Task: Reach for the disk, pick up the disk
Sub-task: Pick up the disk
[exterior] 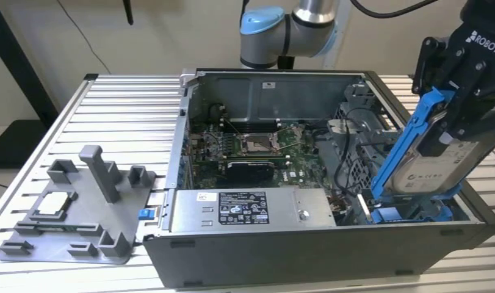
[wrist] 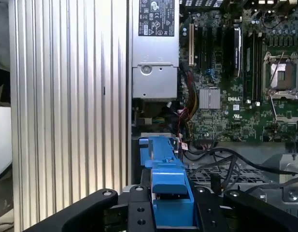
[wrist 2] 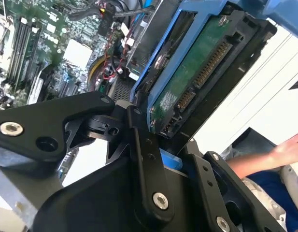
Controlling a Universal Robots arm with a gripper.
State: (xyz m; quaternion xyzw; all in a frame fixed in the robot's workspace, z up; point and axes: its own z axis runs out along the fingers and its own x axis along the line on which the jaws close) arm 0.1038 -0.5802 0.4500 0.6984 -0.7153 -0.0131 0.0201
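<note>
The disk (exterior: 437, 166), a silver-grey drive with a white label in a bright blue bracket (exterior: 400, 146), hangs tilted and nearly upright over the open computer case at the exterior view's right. My black gripper (exterior: 452, 125) is shut on its upper end. In the second wrist view the disk's green circuit-board underside (wrist 2: 197, 72) runs out from between the black fingers (wrist 2: 144, 159). The first wrist view has the blue bracket (wrist: 170, 186) clamped in the gripper (wrist: 170, 210), above the case's drive bay.
The open computer case (exterior: 312, 250) holds a motherboard (exterior: 247, 146), a power supply (exterior: 247, 210), cables and a fixed blue part (exterior: 410, 213). A grey fixture (exterior: 76, 213) with a small silver chip (exterior: 52, 204) lies on the slatted table (exterior: 125, 110). A person's arm (wrist 2: 264, 159) is nearby.
</note>
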